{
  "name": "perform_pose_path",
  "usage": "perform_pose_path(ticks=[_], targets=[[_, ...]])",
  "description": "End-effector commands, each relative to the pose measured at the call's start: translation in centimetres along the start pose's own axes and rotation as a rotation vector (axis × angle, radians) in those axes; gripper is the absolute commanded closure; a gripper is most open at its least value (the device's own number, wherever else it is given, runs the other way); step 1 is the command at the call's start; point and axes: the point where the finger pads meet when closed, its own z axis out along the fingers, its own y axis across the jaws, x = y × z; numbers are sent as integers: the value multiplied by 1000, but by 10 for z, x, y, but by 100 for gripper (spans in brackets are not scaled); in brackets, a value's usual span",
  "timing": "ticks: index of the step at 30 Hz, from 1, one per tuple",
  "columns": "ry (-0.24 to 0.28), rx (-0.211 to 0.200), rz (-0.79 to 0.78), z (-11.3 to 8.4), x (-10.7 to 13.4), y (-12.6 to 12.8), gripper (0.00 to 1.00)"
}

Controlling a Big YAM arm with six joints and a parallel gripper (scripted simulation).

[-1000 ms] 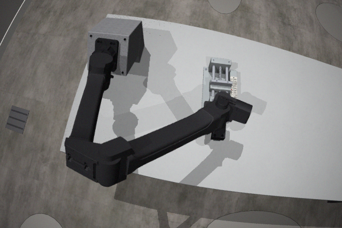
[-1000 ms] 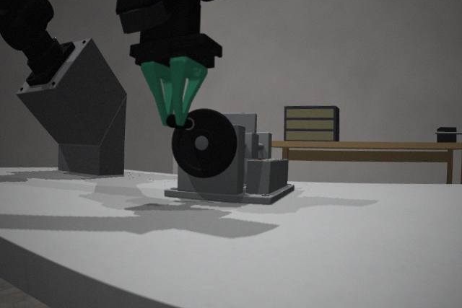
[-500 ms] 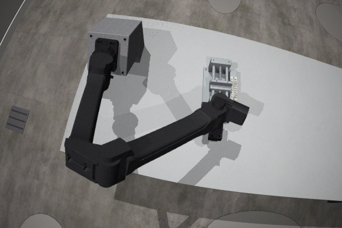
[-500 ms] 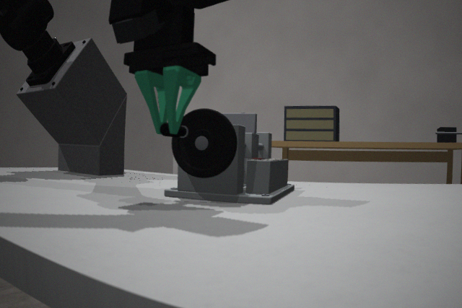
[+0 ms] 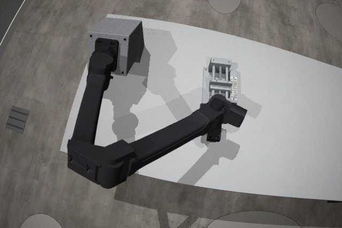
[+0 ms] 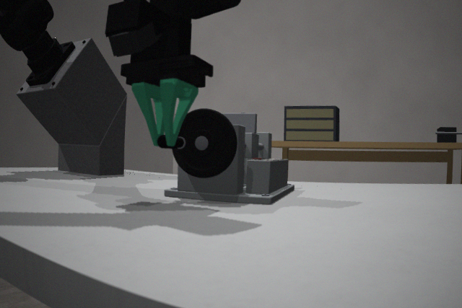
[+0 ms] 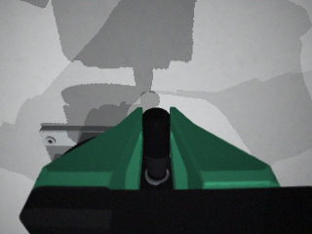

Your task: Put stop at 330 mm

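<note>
Your green jaws [image 6: 168, 144] are nearly together, clamped on the black crank knob [image 6: 162, 141] [image 7: 156, 132] at the left rim of the upright black handwheel [image 6: 204, 163] in the exterior view, above the pale surface [image 5: 276, 137] [image 6: 298, 252] [image 7: 219, 39].

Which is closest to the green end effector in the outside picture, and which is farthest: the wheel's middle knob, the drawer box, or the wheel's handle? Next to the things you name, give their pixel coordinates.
1. Handle [image 6: 162, 142] [image 7: 156, 134]: between the green fingers.
2. Knob [image 6: 201, 143]: just right, in the wheel's middle.
3. Drawer box [image 6: 309, 123]: far right, in the background.
</note>
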Motion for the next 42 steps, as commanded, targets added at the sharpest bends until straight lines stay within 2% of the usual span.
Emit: perform_pose_path(ticks=[1,5,9,12,17,42], targets=[[6,38,-13,22,5,-11,94],[1,25,5,28,-2,2,94],[3,34,-7,34,2,-4,94],[8,45,-22,34,5,-7,94],[5,39,-12,37,0,8,94],[4,36,12,44,0,40,94]])
